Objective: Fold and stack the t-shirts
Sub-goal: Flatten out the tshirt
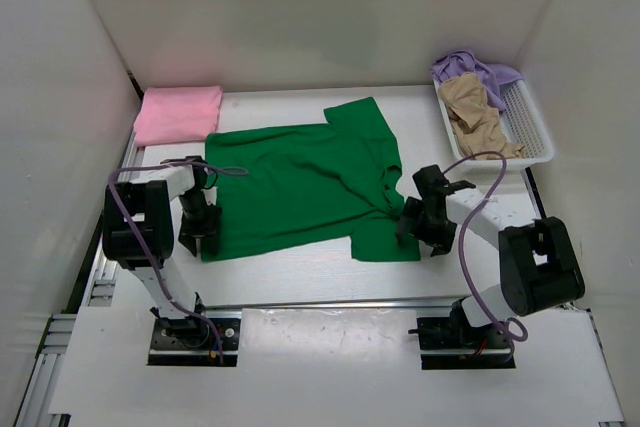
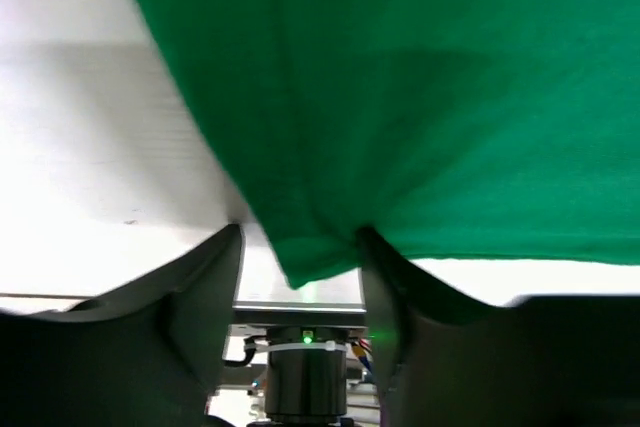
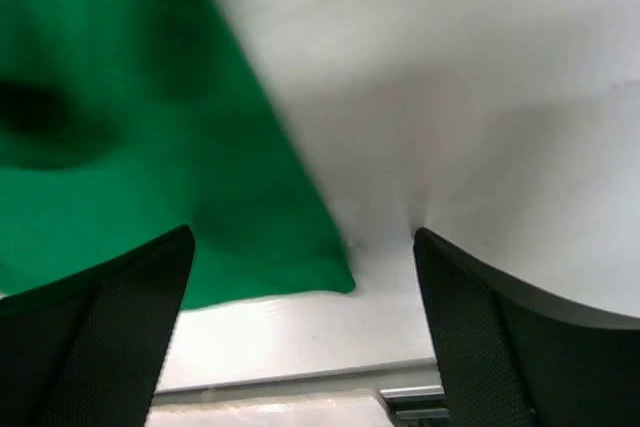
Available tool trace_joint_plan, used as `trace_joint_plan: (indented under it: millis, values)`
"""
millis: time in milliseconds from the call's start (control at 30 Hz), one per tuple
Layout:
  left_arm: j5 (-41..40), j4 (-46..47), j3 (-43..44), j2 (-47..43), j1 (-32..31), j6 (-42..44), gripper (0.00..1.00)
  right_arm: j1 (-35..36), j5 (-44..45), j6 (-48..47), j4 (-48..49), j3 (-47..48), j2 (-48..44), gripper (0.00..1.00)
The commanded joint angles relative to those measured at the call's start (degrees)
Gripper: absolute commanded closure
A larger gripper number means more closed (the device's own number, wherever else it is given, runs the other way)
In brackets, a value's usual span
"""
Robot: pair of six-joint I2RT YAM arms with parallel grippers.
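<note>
Green t-shirt (image 1: 300, 182) spread flat, corner inside parted left gripper (image 2: 300, 235)

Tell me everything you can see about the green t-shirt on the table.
The green t-shirt is plain, soft-looking cloth, spread nearly flat and sideways on the white table, collar toward the right arm and hem toward the left. One short sleeve points to the far side, the other to the near side. Wrinkles bunch near the collar. The left gripper straddles its near hem corner, jaws apart. The open right gripper sits over the near sleeve's corner.
</note>
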Motion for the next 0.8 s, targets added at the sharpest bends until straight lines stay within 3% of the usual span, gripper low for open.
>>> trace_joint_plan:
  millis: [0,133,167,200,233,300,400,467,500,567,600,633,667,733,767]
  values:
    - [-1.21,4.51,0.62,1.93,-0.02,0.05,0.42,-1.79,-4.41,1.79,7.67,-3.78,1.26,0.10]
    - [0.02,4.51,1.15,1.93,-0.02,0.05,0.62,-0.31,-9.35,1.09,9.35,-4.32,3.72,0.41]
    - [0.02,3.90,1.67,1.93,-0.02,0.05,0.75,0.48,-10.15,1.09,9.35,-4.32,3.73,0.47]
    - [0.63,3.90,1.68,1.32,-0.02,0.05,0.81,1.88,-10.94,0.57,9.35,-4.32,3.73,0.55]
    - [1.16,3.90,1.68,1.31,-0.02,0.05,0.88,2.42,-11.47,0.56,10.05,-4.32,3.73,0.78]
    - [2.04,3.38,1.68,0.79,-0.02,0.05,0.90,1.73,-12.09,0.56,10.66,-4.32,3.73,1.00]
    - [2.66,0.04,12.01,2.01,-0.02,0.05,0.90,-3.98,-17.26,0.56,12.16,3.03,5.04,1.00]
    - [1.52,-3.47,23.15,5.95,-0.02,0.05,0.90,-9.78,-19.72,0.56,11.38,17.77,8.10,1.00]
    - [1.52,-8.10,38.78,7.97,-0.02,0.05,0.90,-11.62,-21.65,1.09,10.24,24.96,9.86,1.00]
    - [-0.40,-12.78,58.44,16.55,-0.02,0.05,0.90,-15.92,-22.19,1.70,3.05,42.26,17.21,1.00]
    - [-1.98,-14.80,79.94,19.74,-0.55,0.05,0.90,-17.08,-22.19,1.71,0.33,62.19,20.13,1.00]
    - [-4.44,-14.82,88.51,22.29,-1.60,0.05,0.90,-19.00,-23.24,3.45,-4.31,72.39,23.12,1.00]
    - [-10.64,-11.60,92.51,22.58,-2.39,0.05,0.90,-19.89,-23.95,4.51,-5.32,81.63,28.11,1.00]
    - [-15.51,0.66,80.06,15.68,-3.89,0.05,0.90,-22.43,-25.18,9.23,-4.80,97.46,30.53,1.00]
    - [-16.14,14.74,72.76,6.76,-4.67,0.05,0.90,-23.06,-25.18,10.74,-1.41,97.54,29.14,1.00]
